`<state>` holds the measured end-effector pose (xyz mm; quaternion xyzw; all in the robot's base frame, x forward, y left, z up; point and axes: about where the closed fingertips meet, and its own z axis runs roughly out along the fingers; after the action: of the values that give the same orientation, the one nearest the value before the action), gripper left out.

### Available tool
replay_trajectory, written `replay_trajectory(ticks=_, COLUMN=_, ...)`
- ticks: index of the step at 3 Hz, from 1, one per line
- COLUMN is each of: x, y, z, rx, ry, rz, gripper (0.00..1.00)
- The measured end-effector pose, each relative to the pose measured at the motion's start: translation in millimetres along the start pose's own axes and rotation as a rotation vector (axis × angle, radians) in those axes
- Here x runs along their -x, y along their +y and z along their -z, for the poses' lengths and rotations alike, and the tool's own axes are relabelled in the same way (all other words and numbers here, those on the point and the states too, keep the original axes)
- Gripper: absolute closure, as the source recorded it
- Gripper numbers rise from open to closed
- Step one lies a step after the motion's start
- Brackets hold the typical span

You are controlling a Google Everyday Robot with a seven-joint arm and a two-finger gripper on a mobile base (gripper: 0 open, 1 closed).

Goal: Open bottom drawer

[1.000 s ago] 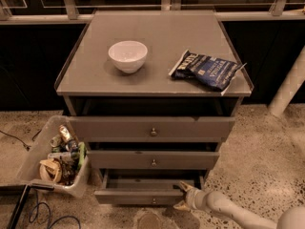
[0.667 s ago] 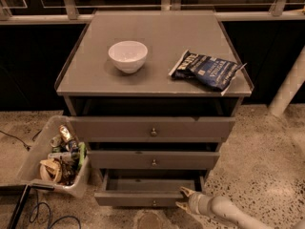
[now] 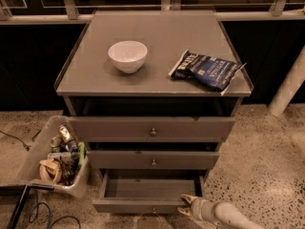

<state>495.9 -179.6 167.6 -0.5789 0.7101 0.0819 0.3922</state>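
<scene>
The bottom drawer is the lowest of the grey cabinet's three. It stands pulled out toward me, showing its shallow grey interior and a small round knob on the front. My gripper is at the right end of that drawer's front, low in the view. The pale arm runs off to the bottom right. I cannot tell whether the gripper touches the drawer front.
The top drawer and middle drawer are slightly out. A white bowl and a blue chip bag lie on the cabinet top. A bin of trash and cables are on the floor at left, and a white post stands at right.
The bottom drawer has slid further out toward me. My gripper has moved with it, forward at the drawer's right front corner.
</scene>
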Motion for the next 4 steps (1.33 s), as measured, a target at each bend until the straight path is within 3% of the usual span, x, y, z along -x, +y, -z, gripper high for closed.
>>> replay_trajectory(ticks=1, x=0.8, y=18.3, z=7.3, rx=0.016, ry=-0.008, rz=0.03, gripper=1.0)
replay_trajectory(ticks=2, x=0.8, y=19.5, z=8.5, rx=0.016, ry=-0.008, rz=0.03, gripper=1.0)
replay_trajectory(ticks=4, x=0.8, y=19.5, z=8.4, rx=0.017, ry=-0.008, rz=0.03, gripper=0.58)
